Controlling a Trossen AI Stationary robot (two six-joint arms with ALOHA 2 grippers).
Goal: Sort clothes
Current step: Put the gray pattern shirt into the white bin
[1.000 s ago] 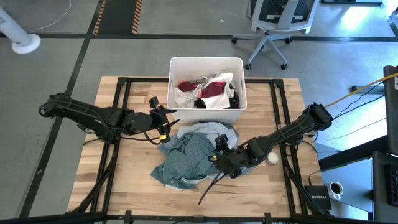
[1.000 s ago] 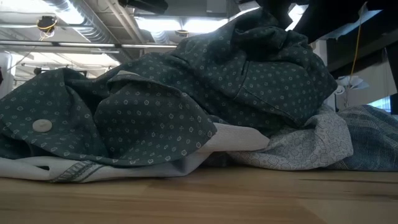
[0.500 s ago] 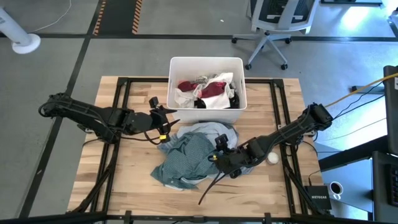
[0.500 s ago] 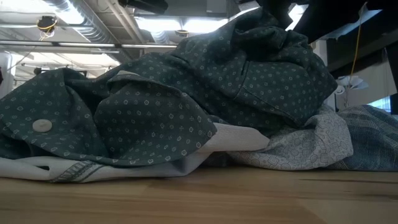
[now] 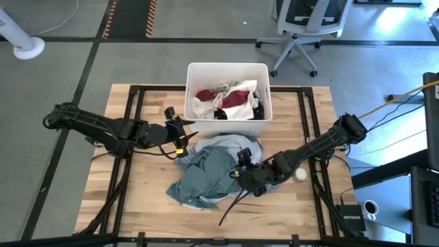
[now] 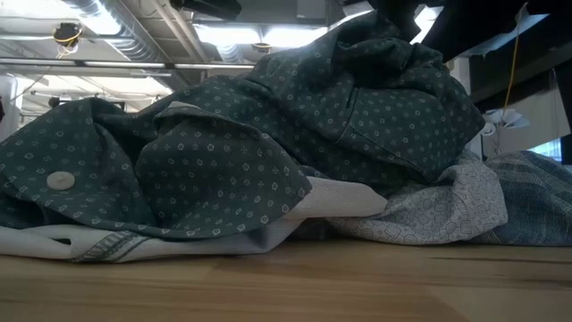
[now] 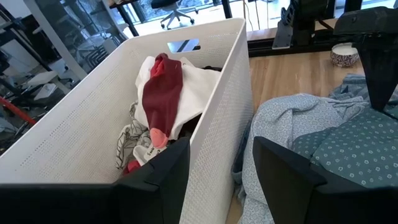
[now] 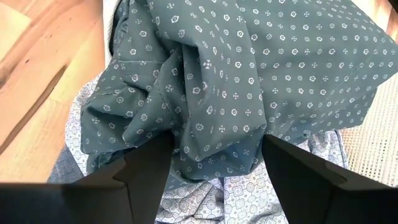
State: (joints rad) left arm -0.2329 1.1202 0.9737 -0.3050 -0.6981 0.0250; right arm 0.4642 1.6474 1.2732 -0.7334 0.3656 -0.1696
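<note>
While both arms reach in over the wooden table (image 5: 137,192), a pile of shirts lies near its middle, just in front of the white tub (image 5: 228,120). On top of the pile sits a dark teal shirt (image 5: 209,175) printed with small pale dots; in the low view it bulges up in big folds, with a white button showing near one edge. Under it and toward the tub lies a lighter blue-grey patterned shirt (image 5: 230,143), and its edge touches the tub's front wall.

From the left, the left gripper (image 5: 184,137) hovers at the near left corner of the tub, just beside the edge of the light shirt. Its fingers (image 7: 163,176) stand apart with nothing between them; through the gap the left wrist view shows the tub wall and the shirts beyond.

From the right, the right gripper (image 5: 238,171) hovers above the right side of the teal shirt. Its fingers (image 8: 146,168) are spread wide, one on either side of a bunched fold of teal cloth, held above the fabric; they are not closed on it.

Inside the tub lie clothes already dropped there: a red piece (image 7: 163,93) draped over white pieces (image 7: 196,87), with black cloth (image 5: 255,108) at the right end. On the table, just right of the right arm, rests a small white bowl (image 5: 300,174).
</note>
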